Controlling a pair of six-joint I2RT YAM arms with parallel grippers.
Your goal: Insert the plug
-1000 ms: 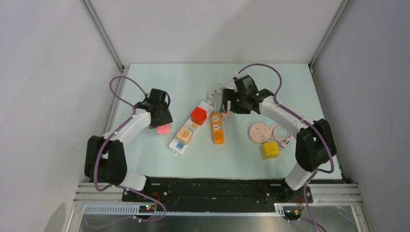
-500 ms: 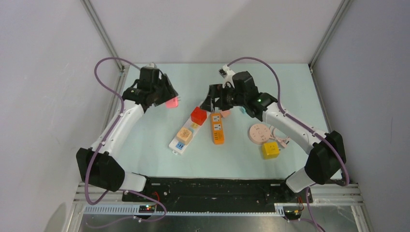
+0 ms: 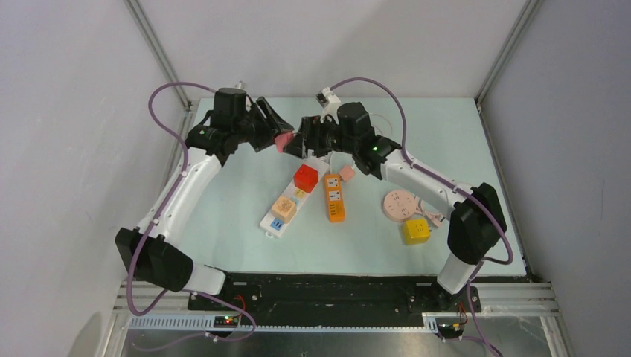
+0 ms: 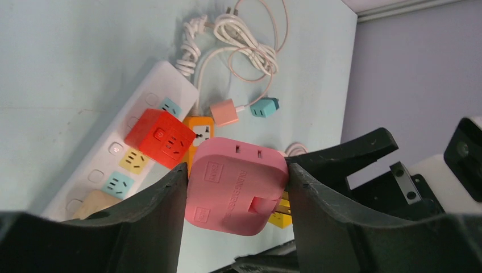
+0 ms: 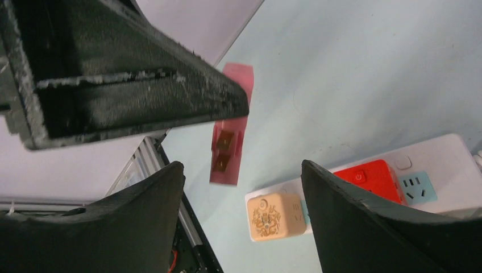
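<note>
Pale green tabletop (image 3: 223,223) in a white-walled cell, seen from above. The left fingers (image 3: 269,123) pinch a pink plug (image 3: 283,141), held in the air off the far end of the white power strip (image 3: 274,224). The right fingers (image 3: 303,138) are just beside the plug, facing it; whether they touch it cannot be told here. A red cube adapter (image 3: 306,178) and a tan cube adapter (image 3: 283,207) sit on the strip. An orange power strip (image 3: 334,197) lies beside it, with a round pink socket (image 3: 399,204) and a yellow cube (image 3: 416,230) further right.

Left wrist: the left fingers (image 4: 153,210) clamp opposite sides of the pink plug (image 4: 236,185). Below it, the red cube adapter (image 4: 162,136) sits on the white power strip (image 4: 159,91), and coiled cables (image 4: 239,42) lie beyond.

Right wrist: the right fingers (image 5: 364,227) are spread wide with nothing between them. The pink plug (image 5: 230,131) hangs ahead with two metal prongs showing, and one left finger (image 5: 113,74) crosses its upper part. Below are the red cube adapter (image 5: 369,176) and tan cube adapter (image 5: 271,216) on the white power strip (image 5: 443,156).
</note>
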